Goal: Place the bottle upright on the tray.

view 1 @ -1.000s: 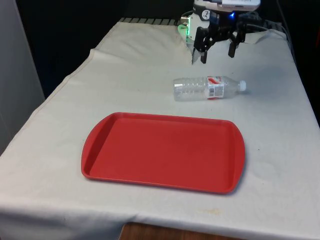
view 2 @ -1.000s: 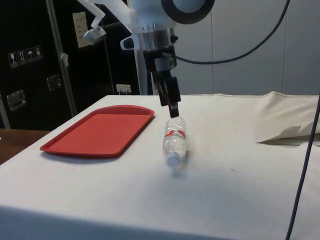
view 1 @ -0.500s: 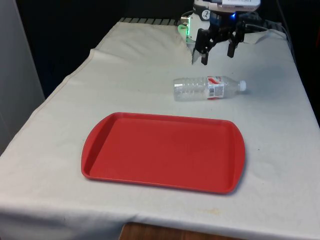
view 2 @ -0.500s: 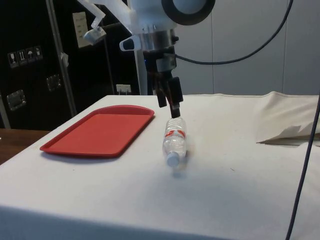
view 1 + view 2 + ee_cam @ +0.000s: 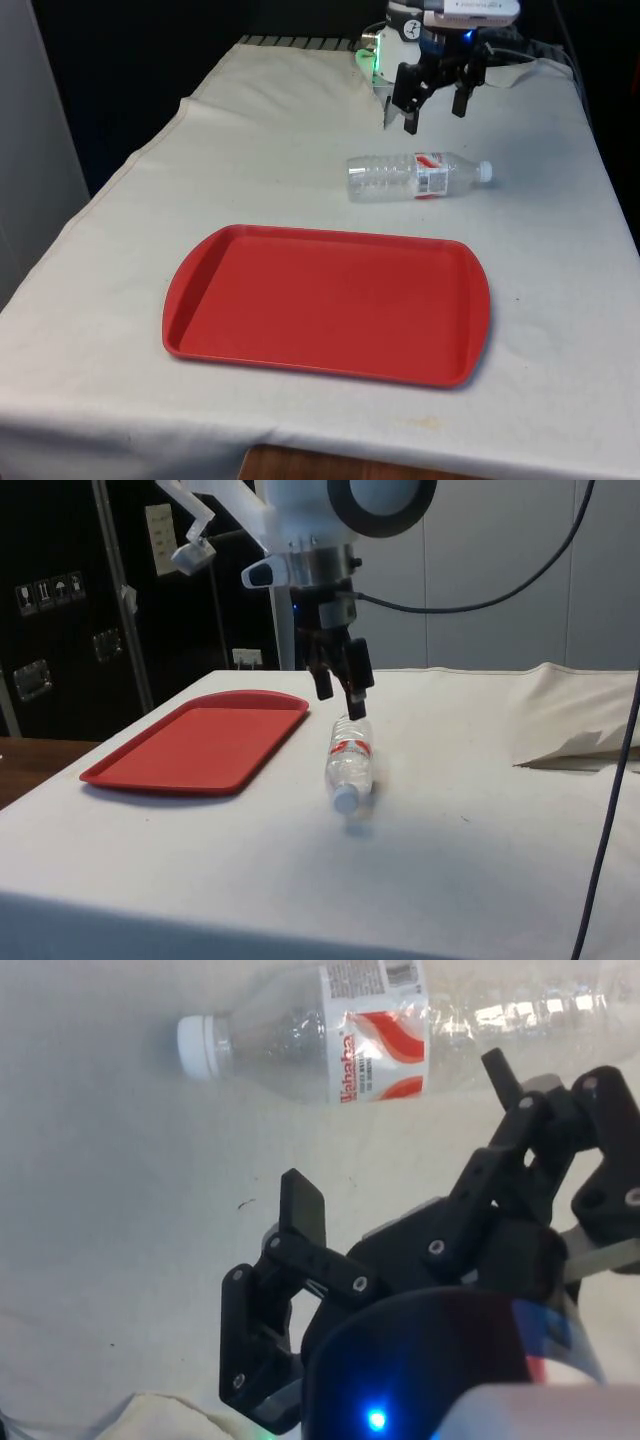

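Bottle [image 5: 418, 176] lies on its side on the white-clothed counter [image 5: 560, 330], beyond the red tray [image 5: 326, 303] and apart from it; white cap points toward the front view's right. It is a clear plastic bottle with a red-and-white label, and it looks empty. The tray sits nearer the fixed front camera, flat, with nothing on it. Judgement: the tray's bare floor is left free as the landing spot, and the bottle's lying pose means it needs both a lift and a turn to vertical before it can stand there.

Gripper [image 5: 437, 103] hangs above the counter on the far side of the bottle, not touching it. Jaws are spread apart with nothing between them; both fingers are visible in the wrist view with a clear gap, and the bottle's label and cap lie beyond the fingertips [image 5: 302, 1208]. In the side view the gripper [image 5: 342, 692] sits just over the bottle's far end. Judgement: the spread stance is a pre-grasp, wide enough to straddle the barrel.

Change against the earlier frames: the gripper is slightly lower and is rotated about its vertical axis, so the side view now shows the two fingers side by side instead of in line. Bottle and tray are unmoved.
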You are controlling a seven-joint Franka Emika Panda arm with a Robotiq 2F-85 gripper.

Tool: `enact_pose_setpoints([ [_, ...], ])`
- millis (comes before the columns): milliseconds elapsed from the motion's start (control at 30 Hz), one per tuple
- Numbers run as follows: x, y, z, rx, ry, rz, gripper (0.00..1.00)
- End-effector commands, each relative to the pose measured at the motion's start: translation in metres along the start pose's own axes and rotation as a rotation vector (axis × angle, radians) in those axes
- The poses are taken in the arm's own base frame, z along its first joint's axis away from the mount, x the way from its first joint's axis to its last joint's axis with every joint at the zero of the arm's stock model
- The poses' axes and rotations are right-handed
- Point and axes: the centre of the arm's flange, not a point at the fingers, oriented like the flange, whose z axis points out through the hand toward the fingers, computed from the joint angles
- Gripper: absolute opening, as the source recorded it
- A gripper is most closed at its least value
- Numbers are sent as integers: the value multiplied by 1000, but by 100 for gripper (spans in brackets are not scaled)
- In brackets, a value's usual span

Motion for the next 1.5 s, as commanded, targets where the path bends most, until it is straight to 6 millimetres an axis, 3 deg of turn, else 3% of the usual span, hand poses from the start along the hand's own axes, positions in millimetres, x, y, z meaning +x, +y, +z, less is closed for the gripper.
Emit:
enact_pose_setpoints([
  [0,-2,-2,0,-7,6,-12,100],
  [1467,-5,-2,0,-2,2,-242,100],
])
